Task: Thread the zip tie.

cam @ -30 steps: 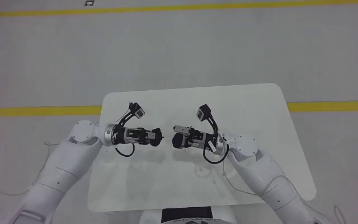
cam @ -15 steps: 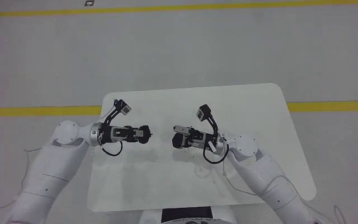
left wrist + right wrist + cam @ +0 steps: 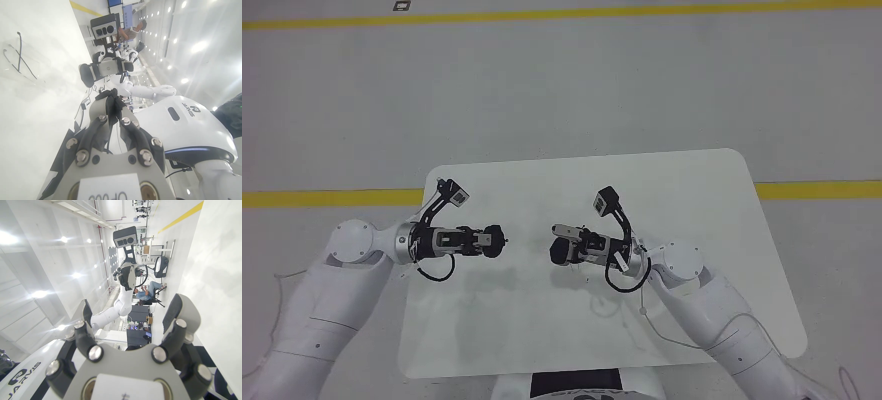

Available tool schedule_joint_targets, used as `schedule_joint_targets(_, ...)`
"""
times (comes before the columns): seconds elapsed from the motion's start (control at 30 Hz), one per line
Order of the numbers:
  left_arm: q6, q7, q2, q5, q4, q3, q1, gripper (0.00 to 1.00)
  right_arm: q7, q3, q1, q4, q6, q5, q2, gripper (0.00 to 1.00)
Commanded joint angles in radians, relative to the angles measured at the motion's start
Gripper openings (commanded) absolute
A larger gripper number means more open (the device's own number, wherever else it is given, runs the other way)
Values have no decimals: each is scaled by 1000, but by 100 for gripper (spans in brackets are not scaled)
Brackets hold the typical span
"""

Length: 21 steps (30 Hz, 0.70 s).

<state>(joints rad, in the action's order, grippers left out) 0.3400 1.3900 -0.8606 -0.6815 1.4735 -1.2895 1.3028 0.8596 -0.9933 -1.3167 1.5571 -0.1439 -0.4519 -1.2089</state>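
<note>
Left gripper (image 3: 494, 238) jaws pinched on black zip tie (image 3: 108, 93); right gripper (image 3: 554, 246) jaws wide. Both over bench (image 3: 692, 200) middle, facing, open gap between; edges well apart.

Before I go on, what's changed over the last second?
The left gripper, shut on a black zip tie, drew back from the right gripper, widening the gap. The right gripper stayed put, open and empty.
</note>
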Motion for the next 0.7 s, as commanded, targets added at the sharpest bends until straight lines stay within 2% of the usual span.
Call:
schedule_joint_targets(0.0, 0, 0, 0, 0, 0, 0, 0, 0, 0, 0, 0, 0, 0, 0, 0, 100)
schedule_joint_targets(0.57, 0, 0, 0, 0, 0, 0, 0, 0, 0, 0, 0, 0, 0, 0, 0, 100)
schedule_joint_targets(0.67, 0, 0, 0, 0, 0, 0, 0, 0, -76, 12, -10, 32, 46, 84, 1, 100)
